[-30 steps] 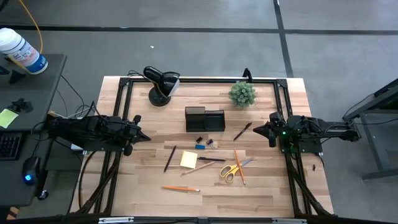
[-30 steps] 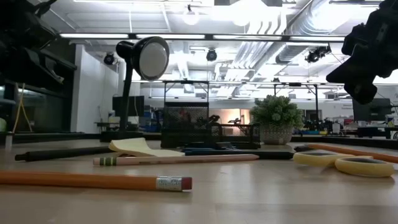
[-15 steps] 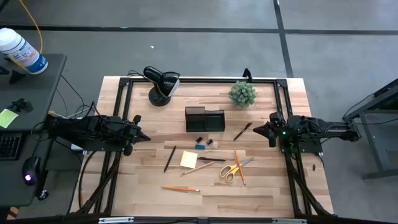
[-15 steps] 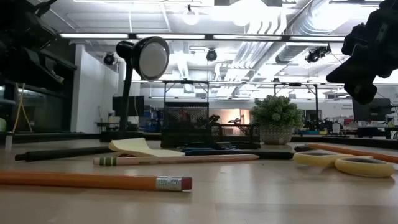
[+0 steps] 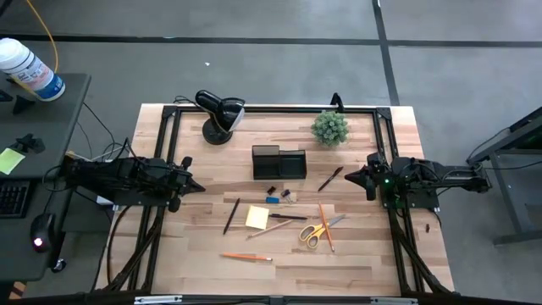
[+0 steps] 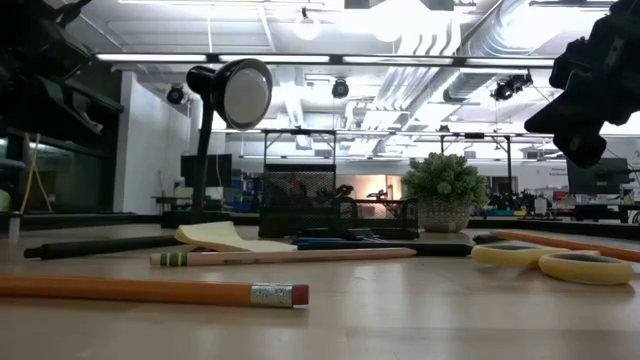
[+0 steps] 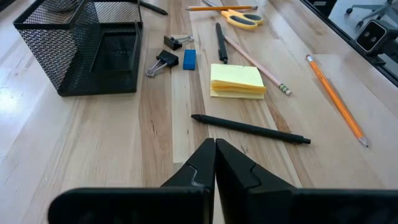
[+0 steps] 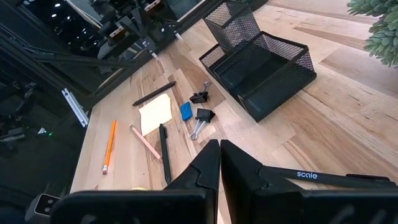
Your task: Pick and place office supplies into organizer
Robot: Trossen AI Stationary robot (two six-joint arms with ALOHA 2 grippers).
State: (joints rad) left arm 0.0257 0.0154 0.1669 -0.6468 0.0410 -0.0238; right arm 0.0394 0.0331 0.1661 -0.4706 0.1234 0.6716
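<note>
Supplies lie scattered across the wooden table [image 5: 356, 263], none of them in the organizer [image 5: 279, 162], the black mesh box sitting toward the back between the desk lamp [image 5: 218, 114] and the little potted plant [image 5: 329, 128]. Just in front of it are the black clips [image 7: 163, 60] and the tiny blue block [image 7: 189, 58], with the yellow sticky-note pad [image 5: 257, 217] a bit nearer. A dark pen [image 5: 230, 216] lies beside the pad, an orange pencil [image 5: 246, 256] near the front edge, and the yellow-handled scissors [image 5: 315, 233] off to the right. Both arms wait at the sides: the left gripper [image 5: 191, 180] hangs at the left edge, fingers pressed together and holding nothing. The right gripper [image 5: 362, 177] mirrors it on the right, likewise closed and empty.
</note>
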